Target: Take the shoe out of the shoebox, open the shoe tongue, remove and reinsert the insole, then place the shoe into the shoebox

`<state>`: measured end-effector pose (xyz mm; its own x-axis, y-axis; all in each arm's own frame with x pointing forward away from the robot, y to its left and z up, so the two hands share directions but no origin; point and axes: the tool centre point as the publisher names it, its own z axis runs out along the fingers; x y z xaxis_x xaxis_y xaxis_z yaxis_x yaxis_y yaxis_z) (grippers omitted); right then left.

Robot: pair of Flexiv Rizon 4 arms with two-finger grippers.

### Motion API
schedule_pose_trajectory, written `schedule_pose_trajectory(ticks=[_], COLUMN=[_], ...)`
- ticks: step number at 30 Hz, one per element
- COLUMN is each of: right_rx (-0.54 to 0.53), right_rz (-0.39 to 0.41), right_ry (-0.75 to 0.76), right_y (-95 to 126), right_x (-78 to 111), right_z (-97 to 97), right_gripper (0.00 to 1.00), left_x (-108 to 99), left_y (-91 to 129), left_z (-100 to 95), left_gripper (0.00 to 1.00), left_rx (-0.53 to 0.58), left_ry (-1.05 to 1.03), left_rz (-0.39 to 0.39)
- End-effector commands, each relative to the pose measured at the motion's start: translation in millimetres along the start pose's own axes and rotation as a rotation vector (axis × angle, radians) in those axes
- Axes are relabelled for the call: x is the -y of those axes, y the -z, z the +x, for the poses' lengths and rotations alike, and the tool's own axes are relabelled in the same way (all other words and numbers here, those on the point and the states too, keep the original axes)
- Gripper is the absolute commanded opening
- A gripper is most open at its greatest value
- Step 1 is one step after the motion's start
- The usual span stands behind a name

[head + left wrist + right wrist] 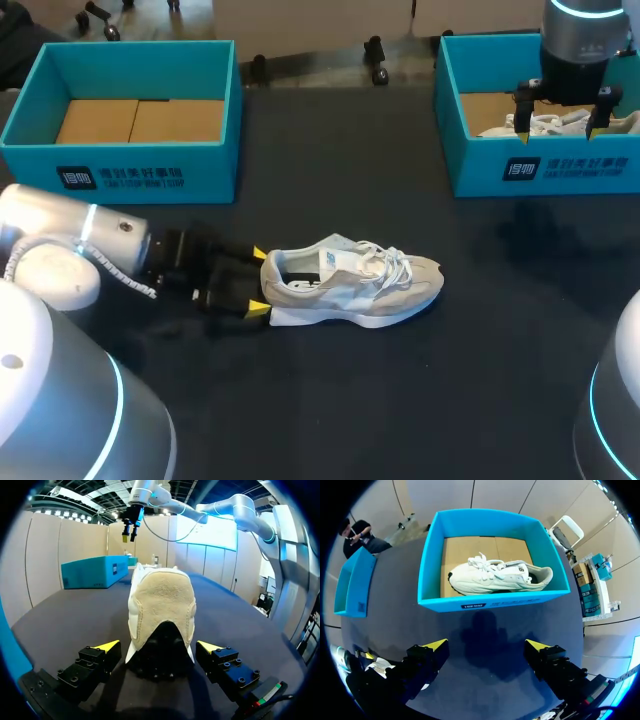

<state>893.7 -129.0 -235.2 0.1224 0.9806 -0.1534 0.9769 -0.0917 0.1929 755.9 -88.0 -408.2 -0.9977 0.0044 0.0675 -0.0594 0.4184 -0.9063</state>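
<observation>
A beige and white sneaker (352, 283) lies on its sole in the middle of the dark table, toe pointing right. My left gripper (257, 282) is open at its heel, one yellow tip on either side. In the left wrist view the heel (161, 610) stands between the spread fingers of the left gripper (159, 647), with a small gap on each side. My right gripper (558, 134) hangs open above the right teal shoebox (545, 170). From the right wrist, a white shoe (500, 575) lies inside that shoebox (490, 603), ahead of the right gripper (486, 645).
A second teal shoebox (120, 165) stands at the back left, showing only its cardboard floor; it also appears in the right wrist view (351, 587). Bare dark tabletop (420, 400) stretches in front of the sneaker and between the two boxes.
</observation>
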Motion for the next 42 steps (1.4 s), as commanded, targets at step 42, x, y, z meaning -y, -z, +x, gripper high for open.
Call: schedule_pose_trajectory(ticks=[42], right_rx=[-0.001], right_rz=[-0.002], right_ry=[0.000], right_y=[-1], right_x=[0.8], right_z=[-0.4], right_gripper=[1.00], left_x=[6], left_y=[-34], left_z=[0.1], left_gripper=[1.00], left_rx=[0.021], left_ry=[0.012], left_rz=[0.021])
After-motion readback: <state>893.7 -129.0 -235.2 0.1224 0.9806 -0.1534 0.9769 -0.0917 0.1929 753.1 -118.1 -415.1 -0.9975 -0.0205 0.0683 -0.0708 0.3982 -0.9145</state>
